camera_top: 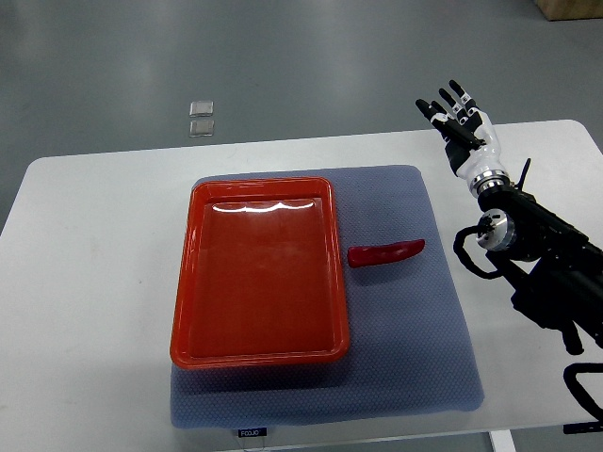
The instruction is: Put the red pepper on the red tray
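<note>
Top view, 1 moment. Worktop (85, 282) carries 1 blue mat (415, 358), likely laid to stop sliding. Red tray (259, 273) sits empty on the mat. Red pepper (386, 252) lies just beside the tray's right rim, long axis left-right, tip pointing right. Right robot hand (456, 111) hovers beyond, fingers spread, holding nothing.

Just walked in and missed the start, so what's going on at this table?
A robot is set up to put a red pepper onto a red tray. Nothing is being held yet. The right hand is raised over the table's far right side, fingers spread, well away from the pepper. The pepper lies on the grey mat just right of the tray, which holds nothing. The left arm is out of view.
</note>
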Robot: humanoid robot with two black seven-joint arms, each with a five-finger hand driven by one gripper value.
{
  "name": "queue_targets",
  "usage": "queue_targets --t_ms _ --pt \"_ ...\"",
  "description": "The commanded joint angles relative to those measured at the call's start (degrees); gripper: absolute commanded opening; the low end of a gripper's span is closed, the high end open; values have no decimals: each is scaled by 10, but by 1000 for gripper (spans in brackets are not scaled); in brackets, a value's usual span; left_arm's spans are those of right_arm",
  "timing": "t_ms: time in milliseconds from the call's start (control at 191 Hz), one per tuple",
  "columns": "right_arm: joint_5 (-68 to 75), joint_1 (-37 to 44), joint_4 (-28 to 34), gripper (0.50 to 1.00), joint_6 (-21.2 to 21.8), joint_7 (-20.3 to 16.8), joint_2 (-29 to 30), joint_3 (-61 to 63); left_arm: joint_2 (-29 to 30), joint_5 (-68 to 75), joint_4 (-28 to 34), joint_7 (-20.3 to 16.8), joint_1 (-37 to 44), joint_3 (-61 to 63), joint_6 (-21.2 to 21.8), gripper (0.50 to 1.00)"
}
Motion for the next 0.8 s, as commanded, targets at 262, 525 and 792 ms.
queue_targets --t_ms 262,525,792 --pt "0 9 0 913 1 -1 -3 0 0 0 0 -1 0 2 -1 1000" --pt "-1 10 0 913 -2 -2 -3 0 0 0 0 -1 0 2 -1 1000" --pt "0 10 0 913 1 -4 -4 0 0 0 0 0 0 2 -1 1000"
